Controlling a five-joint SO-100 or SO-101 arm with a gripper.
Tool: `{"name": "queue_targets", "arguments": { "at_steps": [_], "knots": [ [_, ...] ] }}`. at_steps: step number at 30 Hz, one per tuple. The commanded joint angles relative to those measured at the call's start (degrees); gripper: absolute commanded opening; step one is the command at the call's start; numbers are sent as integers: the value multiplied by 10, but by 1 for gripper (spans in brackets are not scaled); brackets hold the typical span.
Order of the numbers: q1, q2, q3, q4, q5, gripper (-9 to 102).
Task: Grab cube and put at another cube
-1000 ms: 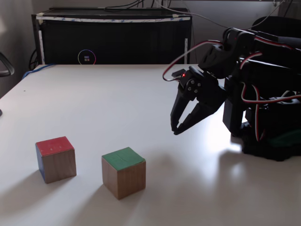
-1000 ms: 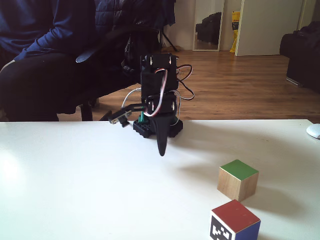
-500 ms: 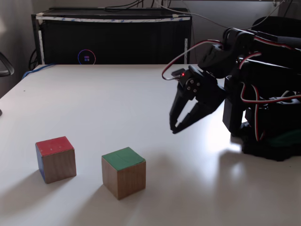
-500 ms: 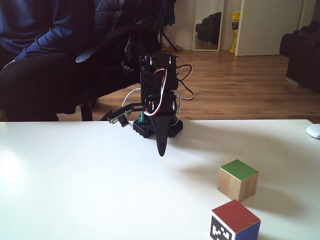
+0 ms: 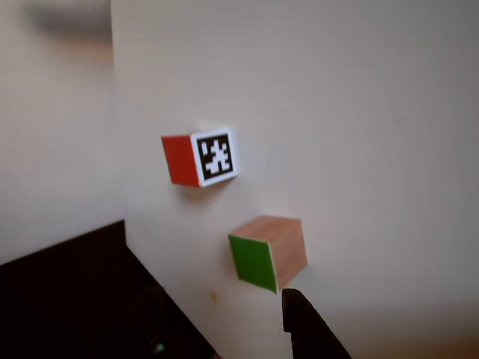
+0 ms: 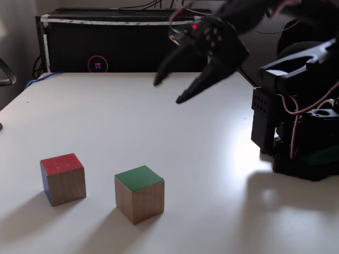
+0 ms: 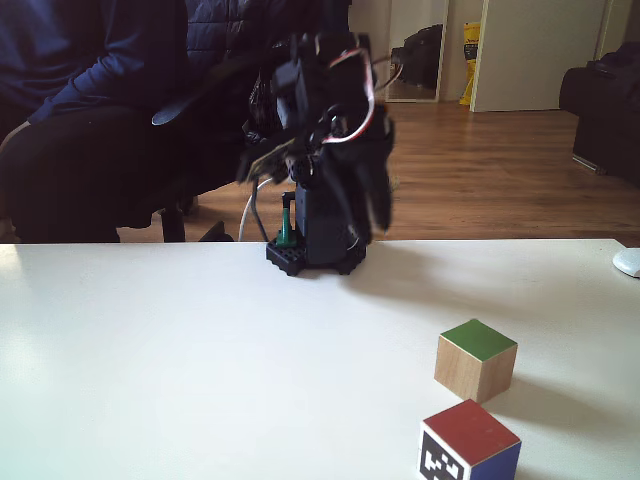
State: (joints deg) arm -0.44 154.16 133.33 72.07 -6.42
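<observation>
Task progress: not yet begun as far as contact is concerned. The tool [image 6: 168,91] is raised high above the desk [image 6: 212,174], with its two fingers spread wide apart and nothing between them. In a fixed view it sits in the middle of the scene, well apart from both cubes.

Location of the cube [image 6: 139,193]: it rests flat on the desk in the near middle of that view, green face up, wood-grain sides visible. In another fixed view the cube [image 7: 476,359] stands at the right, nearer than the arm base.

Location of another cube [image 6: 63,179]: it rests on the desk to the left of the wood-and-green one in the first fixed view, red face up, near it but not touching. From the opposite side another cube [image 7: 470,445] shows a black-and-white marker on its near face. The other view shows the same pair: the cube [image 5: 268,253] and another cube [image 5: 200,158], with a clear gap of desk between them.

Remaining steps, as judged from this layout:
- Lower the tool over the wood-and-green cube.
- Close on it and lift.
- Carry it to the red cube and release it there.

None of these steps is complete.
</observation>
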Motion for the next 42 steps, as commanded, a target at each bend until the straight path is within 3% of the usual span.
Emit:
{"name": "queue_targets", "arguments": {
  "at_steps": [1,5,18,42],
  "knots": [
    [-29,-98,-101,19,-20,37],
    [-55,-177,-151,21,-35,43],
    [-143,-495,-334,93,5,49],
    [-156,-742,-429,25,42,49]
  ]
}}
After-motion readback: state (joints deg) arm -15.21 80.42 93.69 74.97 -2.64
